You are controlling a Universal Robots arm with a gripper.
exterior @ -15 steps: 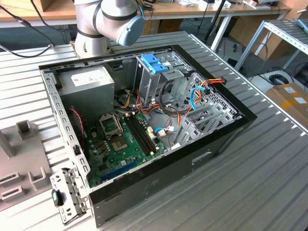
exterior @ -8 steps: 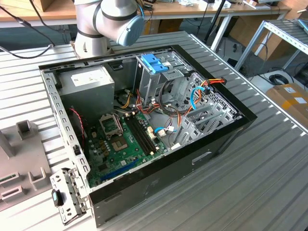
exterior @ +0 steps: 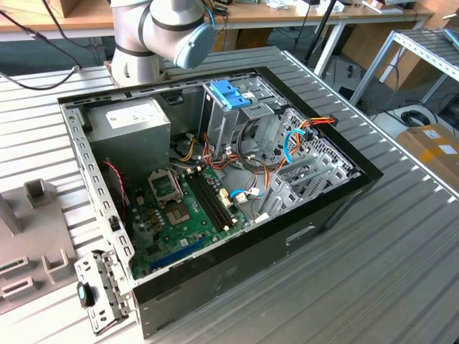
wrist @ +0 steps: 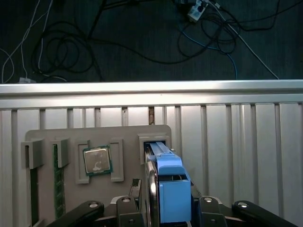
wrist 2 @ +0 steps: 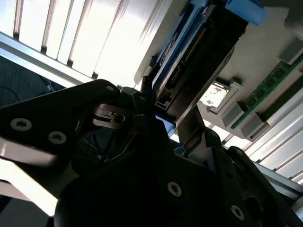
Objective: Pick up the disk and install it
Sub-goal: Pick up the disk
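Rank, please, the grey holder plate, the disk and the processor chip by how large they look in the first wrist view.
1. grey holder plate
2. disk, though it sits nearer the camera, which enlarges it
3. processor chip

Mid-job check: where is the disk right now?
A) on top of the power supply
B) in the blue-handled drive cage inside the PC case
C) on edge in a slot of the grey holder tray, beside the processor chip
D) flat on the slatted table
C: in the first wrist view the disk, edged in blue plastic, stands on edge in a slot of the grey holder tray, with the processor chip in the neighbouring recess.
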